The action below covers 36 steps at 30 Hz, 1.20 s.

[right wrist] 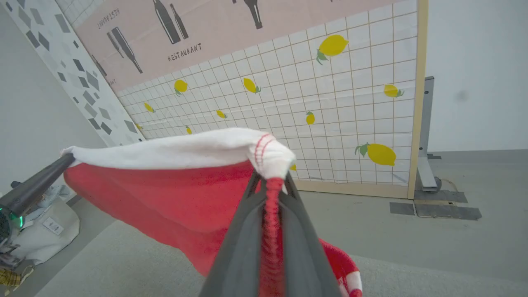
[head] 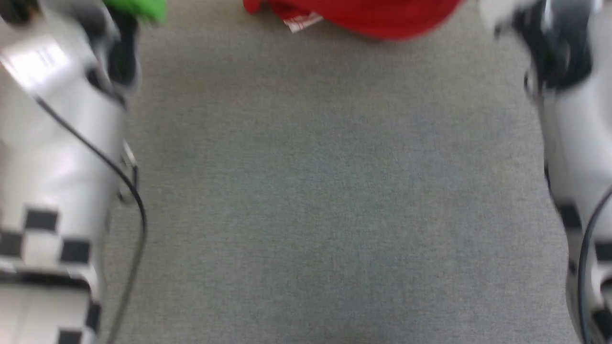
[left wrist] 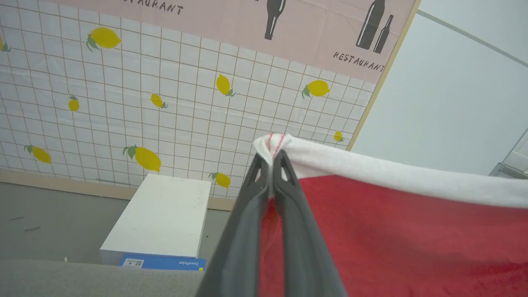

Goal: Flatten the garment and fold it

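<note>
Left gripper [left wrist: 271, 165] is pinching one corner of the garment [left wrist: 392, 235] at its white band; right gripper [right wrist: 270, 181] is clamping the opposite corner; the red cloth is hanging stretched between them above the grey surface [head: 306, 191]; flattening seems to be underway; the next move is likely calling for an even, taut lowering.

Counts.
Soft bright red fabric garment [right wrist: 173, 194] with a white band: 1.
Dark long-fingered grippers: 2, the left gripper [left wrist: 271, 159] and the right gripper [right wrist: 271, 179].
Pale glossy forearms: 2, the left forearm [head: 52, 143] and the right forearm [head: 578, 143].
White rectangular box [left wrist: 159, 214] with a blue edge: 1.
Lemon-print tiled wall panel [left wrist: 123, 103]: 1.
Black bottle silhouettes [left wrist: 274, 18], left wrist view: 3.
</note>
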Tool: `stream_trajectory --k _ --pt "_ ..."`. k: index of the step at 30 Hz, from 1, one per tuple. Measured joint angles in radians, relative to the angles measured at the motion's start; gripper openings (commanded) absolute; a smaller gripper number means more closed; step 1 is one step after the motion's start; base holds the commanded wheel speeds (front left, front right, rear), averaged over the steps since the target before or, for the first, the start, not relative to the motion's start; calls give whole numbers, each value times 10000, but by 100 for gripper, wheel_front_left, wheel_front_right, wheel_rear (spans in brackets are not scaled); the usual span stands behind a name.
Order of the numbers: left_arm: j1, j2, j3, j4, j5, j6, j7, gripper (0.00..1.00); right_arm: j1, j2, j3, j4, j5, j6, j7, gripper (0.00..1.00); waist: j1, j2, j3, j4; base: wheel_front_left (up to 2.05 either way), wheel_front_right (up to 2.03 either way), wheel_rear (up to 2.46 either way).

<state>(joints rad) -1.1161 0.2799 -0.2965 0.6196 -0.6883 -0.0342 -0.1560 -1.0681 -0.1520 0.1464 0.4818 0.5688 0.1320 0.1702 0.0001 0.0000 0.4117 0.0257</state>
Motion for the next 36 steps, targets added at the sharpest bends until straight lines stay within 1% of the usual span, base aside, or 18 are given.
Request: stream_trajectory --k 3,5,7,12,15,18,20,22,24,28,30,31,34,36 --pt "1542 -31 4 -742 -249 17 -130 0 1707 -485 366 -999 552 0 10 0 0 0 -407 97 0 0 0" --pt "2726 -36 -25 -1335 -345 207 -119 0 2926 -775 495 -1613 784 0 35 0 -1 0 -704 152 0 0 0" --pt "4166 -44 -23 -2067 -483 537 -17 0 4292 -1024 508 -2203 955 2 65 0 -1 0 -1057 210 0 0 0" --pt "7353 -21 71 -3825 -1081 1379 506 0 7107 -1072 366 -3156 1379 4 460 0 -2 0 -1885 336 0 0 0" --pt "8957 65 81 -4644 -1220 1912 853 0 8555 -1206 564 -3693 1377 6 963 0 -2 0 -2355 416 0 0 0" --pt "10352 226 86 -5277 -1528 2397 1348 0 9854 -1547 974 -4159 1313 6 1747 0 -2 0 -2816 494 0 0 0" --pt "11035 318 44 -5547 -1651 2702 1755 0 10497 -1724 1076 -4378 1197 6 2169 0 -2 0 -3073 530 0 0 0" --pt "11636 405 12 -5772 -1739 3060 2176 0 11094 -1764 1106 -4535 1231 6 2683 0 -2 0 -3328 566 0 0 0" --pt "12158 570 -27 -5965 -1847 3417 2637 0 11715 -1802 1206 -4704 1267 6 3421 0 -2 0 -3597 606 0 0 0" --pt "12881 867 -52 -6447 -2107 3919 3381 0 12595 -1801 1214 -5137 1511 6 4918 0 -3 0 -4030 696 0 0 0" --pt "13112 980 -17 -6725 -2171 4082 3565 0 12872 -1802 1154 -5392 1605 6 5683 0 -2 0 -4169 740 0 0 0" --pt "13186 982 81 -6920 -2217 4100 3530 0 12993 -1756 1020 -5626 1620 6 5860 0 -3 0 -4219 771 0 0 0" --pt "13145 976 259 -7377 -2257 4069 3313 0 12984 -1411 397 -6178 1509 8 5800 0 -3 0 -4227 831 0 0 0" --pt "12920 984 267 -7488 -2224 3954 3216 0 12935 -1198 109 -6391 1210 8 5685 0 -2 0 -4159 832 0 0 0"
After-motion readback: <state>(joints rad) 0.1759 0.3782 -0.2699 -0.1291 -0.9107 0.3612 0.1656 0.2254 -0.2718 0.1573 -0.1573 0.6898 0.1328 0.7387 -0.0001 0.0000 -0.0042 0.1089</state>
